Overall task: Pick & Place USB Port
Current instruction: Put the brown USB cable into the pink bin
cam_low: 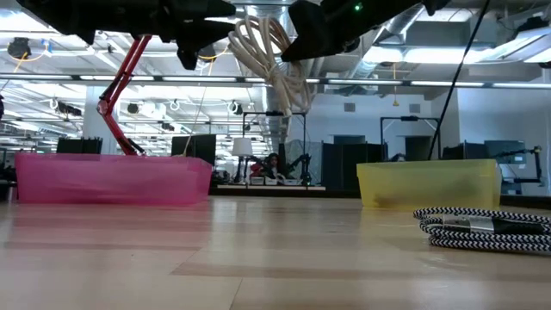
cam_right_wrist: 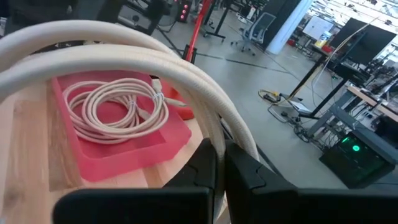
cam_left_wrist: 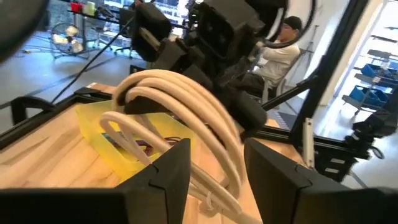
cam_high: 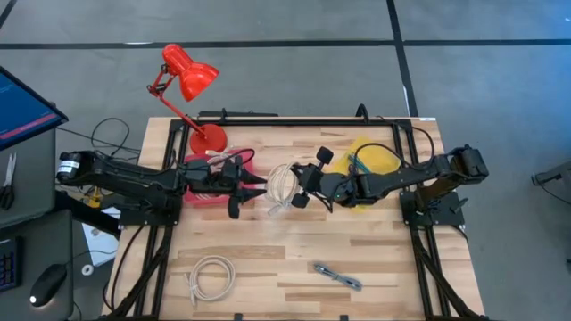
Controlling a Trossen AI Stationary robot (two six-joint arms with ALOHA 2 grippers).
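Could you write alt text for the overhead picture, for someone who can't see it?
Two dark robot arms meet mid-table over a coiled white cable, held by the right end effector. A pink bin sits left, a yellow bin right, a red lamp behind.

The worktop [cam_high: 294,250] is pale wood in glued strips, smooth with a light sheen. The pink bin [cam_low: 112,178] and yellow bin [cam_low: 428,183] look like translucent plastic. The cream cable [cam_left_wrist: 186,106] has a smooth matt jacket; the black-and-white cable [cam_low: 482,228] looks braided.

No text, label, brand or number is legible on anything here.
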